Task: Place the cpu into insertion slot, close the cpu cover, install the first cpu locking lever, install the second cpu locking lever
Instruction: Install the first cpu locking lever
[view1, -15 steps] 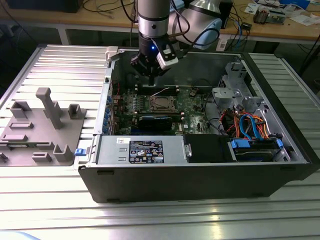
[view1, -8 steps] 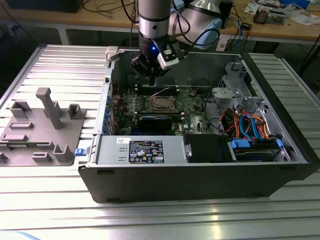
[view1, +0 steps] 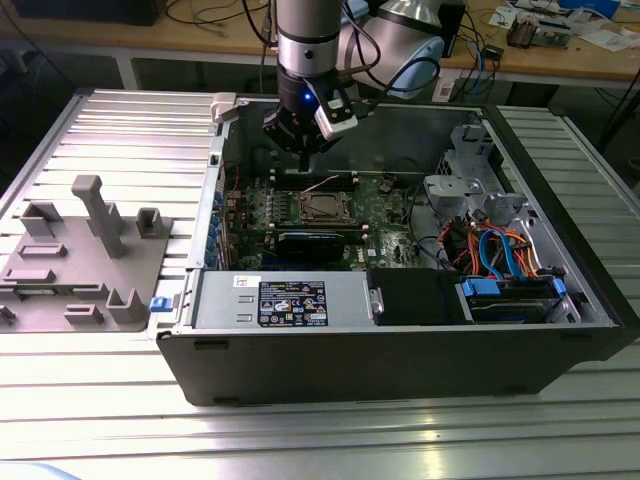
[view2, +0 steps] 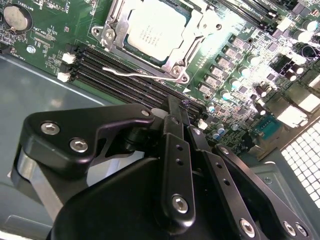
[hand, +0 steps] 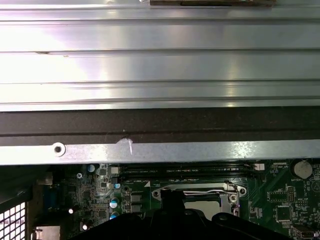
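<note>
The end effector (view2: 180, 106) hangs over the memory slots (view2: 100, 67), its fingers pressed together and empty, just beside the insertion slot (view2: 107, 35). The cpu (view2: 152, 30) sits there under the lowered cpu cover (view2: 171, 62) (the wire lever (view2: 127, 71) looks unlatched), so I'd say the narrow tip is for pushing levers.

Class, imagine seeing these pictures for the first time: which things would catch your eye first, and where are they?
The open computer case on the slatted metal table dominates the exterior view, with the gripper hanging over its green motherboard. In the second wrist view, the silver-topped cpu gleams inside the cpu cover frame, beyond the black gripper.
</note>
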